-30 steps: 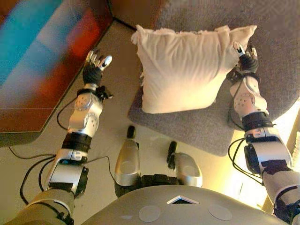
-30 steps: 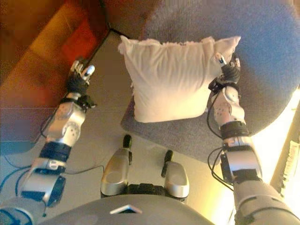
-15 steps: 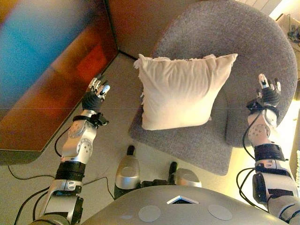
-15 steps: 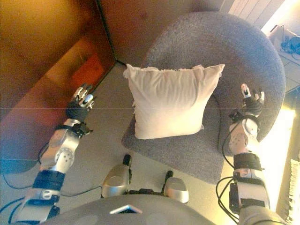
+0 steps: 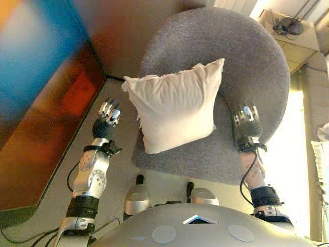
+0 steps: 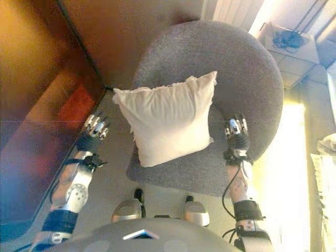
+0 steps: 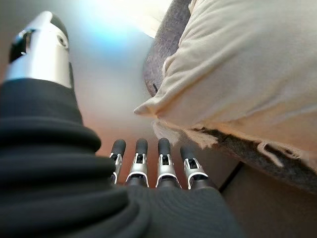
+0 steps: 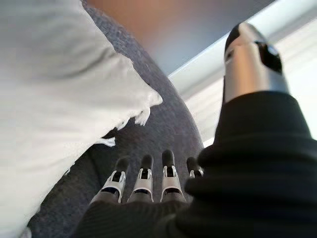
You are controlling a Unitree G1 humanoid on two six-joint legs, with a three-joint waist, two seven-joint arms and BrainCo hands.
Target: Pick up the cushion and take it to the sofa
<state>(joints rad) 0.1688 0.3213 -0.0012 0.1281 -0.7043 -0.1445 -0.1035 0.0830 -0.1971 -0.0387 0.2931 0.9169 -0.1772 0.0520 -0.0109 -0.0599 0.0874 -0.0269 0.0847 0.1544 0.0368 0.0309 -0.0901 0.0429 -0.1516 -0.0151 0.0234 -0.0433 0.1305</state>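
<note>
Now cushion (image 5: pixel 175 110) on armchair (image 5: pixel 257 67) between open, empty left hand (image 5: pixel 105 123) and right hand (image 5: pixel 247 128).

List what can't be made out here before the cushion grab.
- Underside of the cushion and the seat of the grey armchair beneath it: hidden by the cushion in both eye views.
- Sofa: cannot tell which thing, if any, is it.
- Object left of the left hand: blurred, unidentifiable.
- Items on the small table, top right: too small.
- Right hand: palm side hidden, both views.
</note>
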